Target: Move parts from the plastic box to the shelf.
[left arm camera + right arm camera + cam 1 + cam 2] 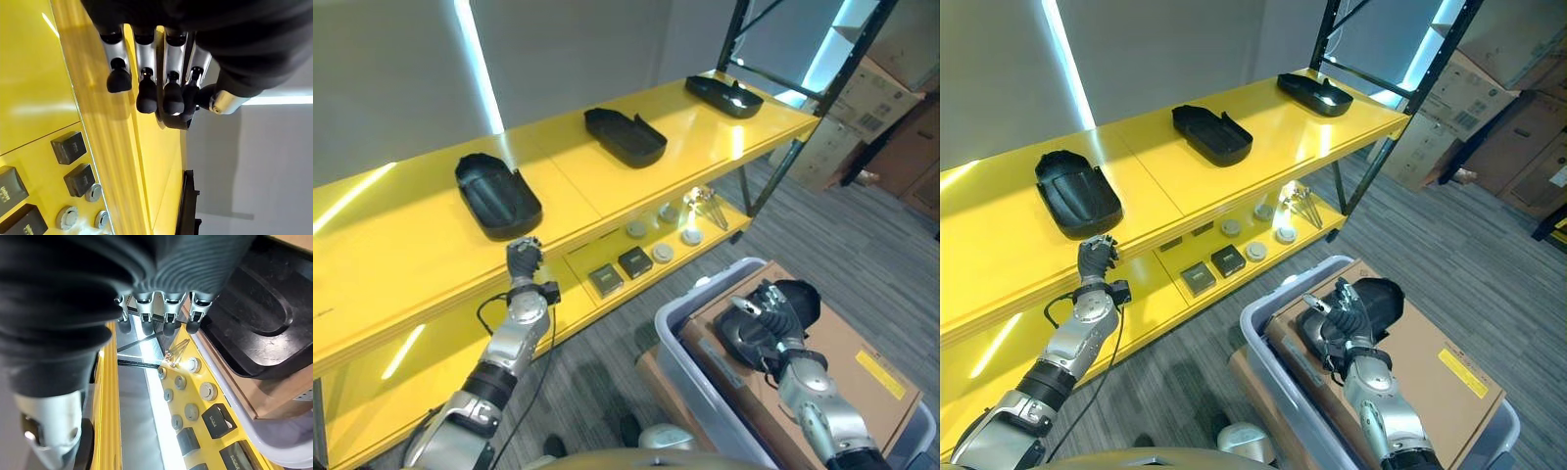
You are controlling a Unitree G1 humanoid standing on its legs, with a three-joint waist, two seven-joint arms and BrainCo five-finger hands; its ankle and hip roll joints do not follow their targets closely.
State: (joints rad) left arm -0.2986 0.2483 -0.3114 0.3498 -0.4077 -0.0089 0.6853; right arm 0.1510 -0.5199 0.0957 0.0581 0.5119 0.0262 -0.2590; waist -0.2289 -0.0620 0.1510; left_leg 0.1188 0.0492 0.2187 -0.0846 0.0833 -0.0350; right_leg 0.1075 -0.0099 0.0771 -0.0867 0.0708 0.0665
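The right hand (766,315) is hovering, fingers loose and empty, over a black part (744,338) lying on cardboard (862,372) in the plastic box (690,362), a stiff, light-looking, smooth shell best gripped by its rim, while the closed left hand (523,257) is reaching toward the shelf (401,245).
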